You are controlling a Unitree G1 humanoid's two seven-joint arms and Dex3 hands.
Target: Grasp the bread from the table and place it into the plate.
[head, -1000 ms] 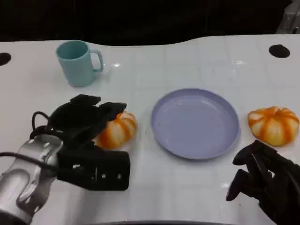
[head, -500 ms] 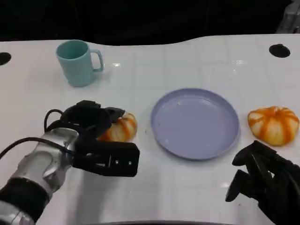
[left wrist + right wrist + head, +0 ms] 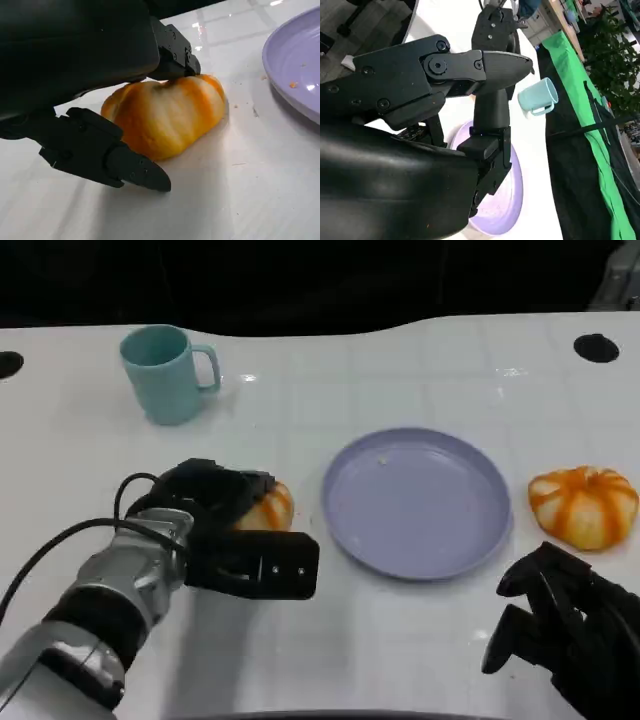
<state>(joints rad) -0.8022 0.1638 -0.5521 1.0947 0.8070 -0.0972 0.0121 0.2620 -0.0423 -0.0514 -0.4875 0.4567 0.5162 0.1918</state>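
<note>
Left of frame centre, the left hand [image 3: 215,502] has its fingers [image 3: 175,52] open around the bread [image 3: 165,115] on the table [image 3: 400,640]; the right hand [image 3: 560,635], lower right, holds nothing, fingers apart.

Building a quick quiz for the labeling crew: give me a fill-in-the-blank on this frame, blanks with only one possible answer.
1. The left hand is over a bread roll that lies on the ____.
2. The plate holds ____ bread.
3. The cup beyond the left hand is ____ in colour.
4. A second bread roll lies on the plate's ____ side in the head view, near the right hand.

Missing words: table; no; teal; right
</note>
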